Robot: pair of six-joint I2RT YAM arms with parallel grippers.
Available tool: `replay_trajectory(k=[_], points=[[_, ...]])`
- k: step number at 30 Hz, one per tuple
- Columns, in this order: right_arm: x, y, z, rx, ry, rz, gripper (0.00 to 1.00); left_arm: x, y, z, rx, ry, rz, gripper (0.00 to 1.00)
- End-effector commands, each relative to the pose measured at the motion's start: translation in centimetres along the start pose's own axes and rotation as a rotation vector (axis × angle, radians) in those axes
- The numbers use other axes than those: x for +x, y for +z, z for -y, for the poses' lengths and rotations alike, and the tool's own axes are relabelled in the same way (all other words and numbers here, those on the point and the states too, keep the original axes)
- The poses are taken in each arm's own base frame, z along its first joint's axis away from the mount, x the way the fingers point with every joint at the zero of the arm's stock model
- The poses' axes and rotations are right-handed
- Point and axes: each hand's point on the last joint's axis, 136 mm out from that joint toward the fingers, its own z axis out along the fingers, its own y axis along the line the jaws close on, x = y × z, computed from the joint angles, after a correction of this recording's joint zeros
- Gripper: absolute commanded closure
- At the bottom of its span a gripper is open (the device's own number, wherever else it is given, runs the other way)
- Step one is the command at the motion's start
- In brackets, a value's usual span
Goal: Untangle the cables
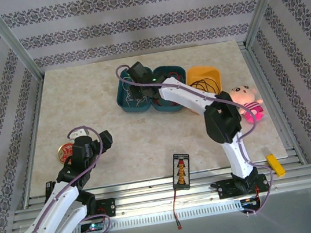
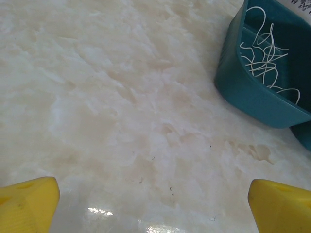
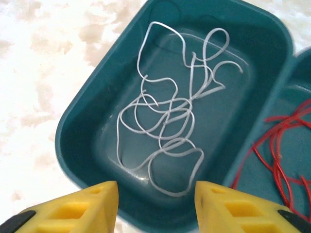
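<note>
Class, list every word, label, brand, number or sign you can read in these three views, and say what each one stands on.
No text is readable in any view.
On the black device, low in the top view: orange and red marks, too small to read.
On the red-and-gold disc, at the left of the top view: any print is too small to read.

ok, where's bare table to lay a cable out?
Widest bare tabletop: between left gripper, teal trays and black device. Also the far-left corner beside those trays. Crowded: far right, with trays, right arm, pink plush toy.
</note>
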Motion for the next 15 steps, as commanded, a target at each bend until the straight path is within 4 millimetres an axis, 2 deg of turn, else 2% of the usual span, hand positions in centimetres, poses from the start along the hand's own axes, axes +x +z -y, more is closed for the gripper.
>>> replay_trajectory(k=[1, 7, 14, 15], points=[[-1.4, -4.1, 1.5, 0.015, 0.031, 0.094, 0.49, -1.5, -0.8, -0.1, -0.029, 0.026, 0.027, 0.00], [2.2, -8.1, 5.1, 0.111, 0.052, 0.136, 0.30, -3.0, -1.8, -0.5, -0.066, 0.078, 0.064, 0.01], [6.7, -12.2, 10.0, 0.248, 0.089, 0.207, 0.02, -5.0, -3.2, -0.9, -0.099, 0.136, 0.151, 0.01], [7.3, -12.8, 10.8, 0.272, 0.099, 0.220, 0.02, -5.3, -3.3, -1.1, -0.107, 0.143, 0.163, 0.01]])
